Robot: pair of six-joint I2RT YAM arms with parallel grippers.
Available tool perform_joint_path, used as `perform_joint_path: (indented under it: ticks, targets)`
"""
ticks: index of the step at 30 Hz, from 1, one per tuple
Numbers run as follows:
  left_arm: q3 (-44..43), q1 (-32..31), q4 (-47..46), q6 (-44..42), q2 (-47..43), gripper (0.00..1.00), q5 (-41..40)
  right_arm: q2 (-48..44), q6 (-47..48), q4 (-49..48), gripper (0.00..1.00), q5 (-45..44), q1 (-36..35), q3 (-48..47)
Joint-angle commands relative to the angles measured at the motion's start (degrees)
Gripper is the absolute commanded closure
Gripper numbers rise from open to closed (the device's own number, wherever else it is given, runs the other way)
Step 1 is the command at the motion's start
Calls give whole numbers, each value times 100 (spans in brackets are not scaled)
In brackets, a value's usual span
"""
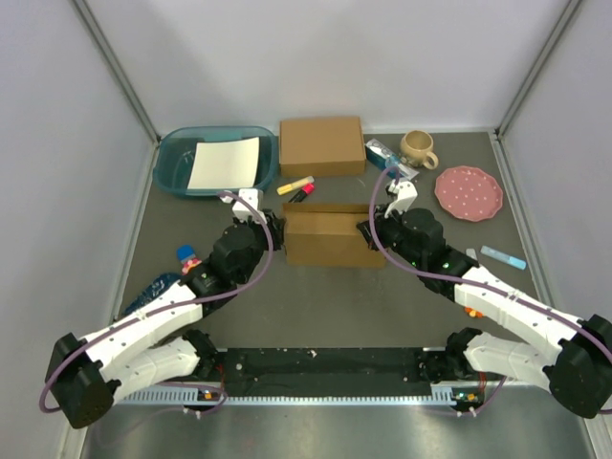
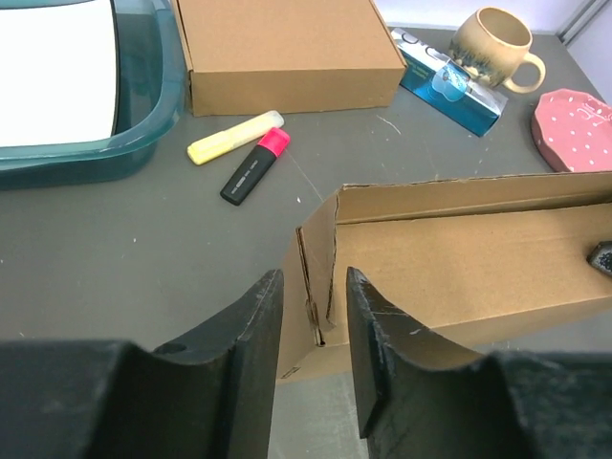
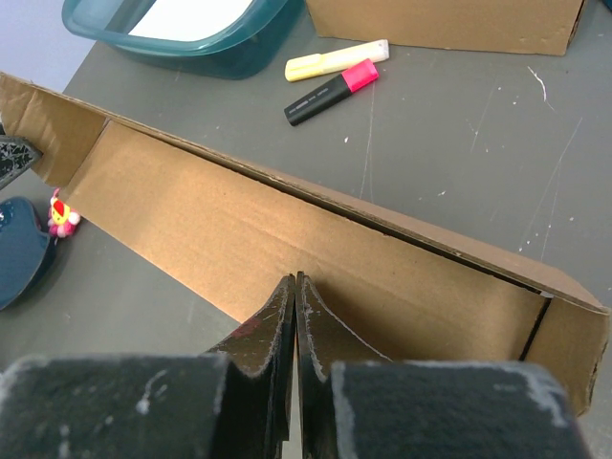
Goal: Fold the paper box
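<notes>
At mid-table, squarely between both arms: the box (image 1: 325, 239), a shallow brown trough with long walls up and top open, not yet folded through. Is held where either arm reaches an end with equal ease, which seems to be the reason for the spot. At its left end, the left gripper (image 2: 314, 316), fingers (image 2: 258, 325) apart and straddling the upright end wall at the corner. Looks set to pinch that wall or tuck its flap, though whether the pads touch cardboard cannot be told. At the other end, the right gripper (image 3: 295, 296), fingers pressed together on the thin cardboard, tips low against the near edge of the inner panel. Serves, by the look of it, as a grip that holds the box up off the table while the left corner is worked. Just behind the box, a yellow marker (image 1: 295, 184) and a pink marker (image 1: 302, 193), side by side. Farther back, a second box (image 1: 321, 145), closed and apart from the work. At back left, a teal tub (image 1: 172, 153) holding a white sheet (image 1: 225, 163). At back right, a packet (image 1: 382, 153), a mug (image 1: 418, 147) and a pink plate (image 1: 469, 191), all well apart from either gripper.
</notes>
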State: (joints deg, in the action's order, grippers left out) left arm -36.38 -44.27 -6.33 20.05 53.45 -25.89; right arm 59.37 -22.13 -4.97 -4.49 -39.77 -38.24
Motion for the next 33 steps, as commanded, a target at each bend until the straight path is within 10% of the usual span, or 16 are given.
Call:
perform_joint_path:
  ticks: [1, 9, 17, 26, 33]
  targets:
    - [-185, 50, -193, 95, -19, 65, 128, 83, 7, 216, 100, -34, -92, 36]
    - [-194, 59, -193, 60, 7, 77, 251, 92, -11, 181, 100, -25, -92, 45]
    - [-176, 59, -176, 16, 183, 66, 198, 57, -2, 233, 100, -17, -84, 36]
    - [-115, 59, -246, -291, 209, 96, 163, 30, 16, 278, 100, -26, -84, 27]
    - [-53, 59, -316, -520, 227, 100, 172, 48, 16, 278, 100, -34, -92, 27]
